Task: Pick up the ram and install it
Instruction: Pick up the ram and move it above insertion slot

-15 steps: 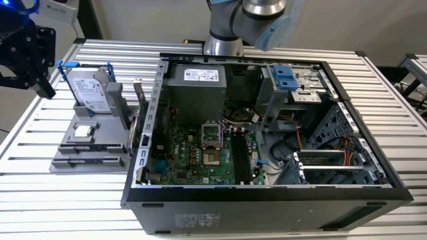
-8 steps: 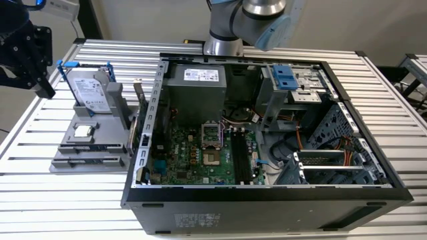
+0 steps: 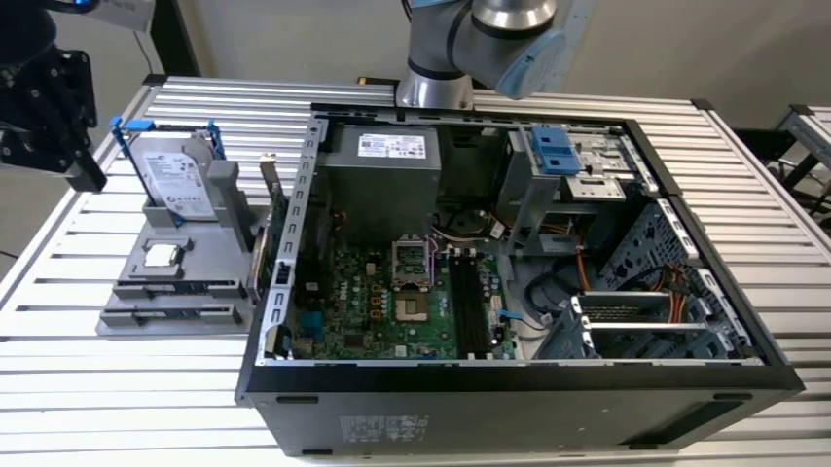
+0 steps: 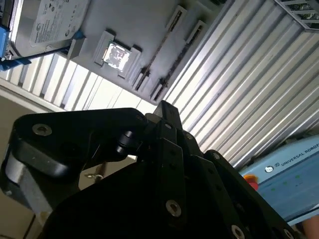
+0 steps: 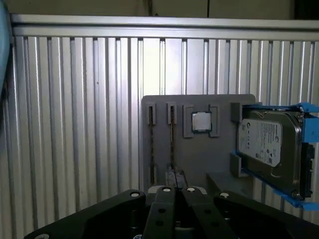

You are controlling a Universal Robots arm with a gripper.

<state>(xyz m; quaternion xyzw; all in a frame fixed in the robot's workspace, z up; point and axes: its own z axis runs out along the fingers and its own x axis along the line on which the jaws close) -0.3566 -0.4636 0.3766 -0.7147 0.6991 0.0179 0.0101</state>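
Note:
The ram (image 5: 172, 142) is a thin dark stick standing on edge in a groove of the grey holder (image 5: 199, 159), in the groove next to the small square silver chip (image 5: 201, 121). In the second wrist view the ram (image 4: 159, 48) is a slim dark line beside that chip (image 4: 117, 54). My black gripper (image 5: 175, 190) hangs above the table, apart from the holder, its fingers together with nothing between them. In the exterior view the gripper (image 3: 81, 170) is at the far left, beyond the holder (image 3: 169, 292).
A silver hard drive in a blue frame (image 3: 178, 175) stands upright on the holder. The open computer case (image 3: 520, 375) takes up the middle of the slatted metal table (image 3: 117, 389), with the motherboard and its long slots (image 3: 470, 302) inside. The arm's base (image 3: 435, 88) stands behind the case.

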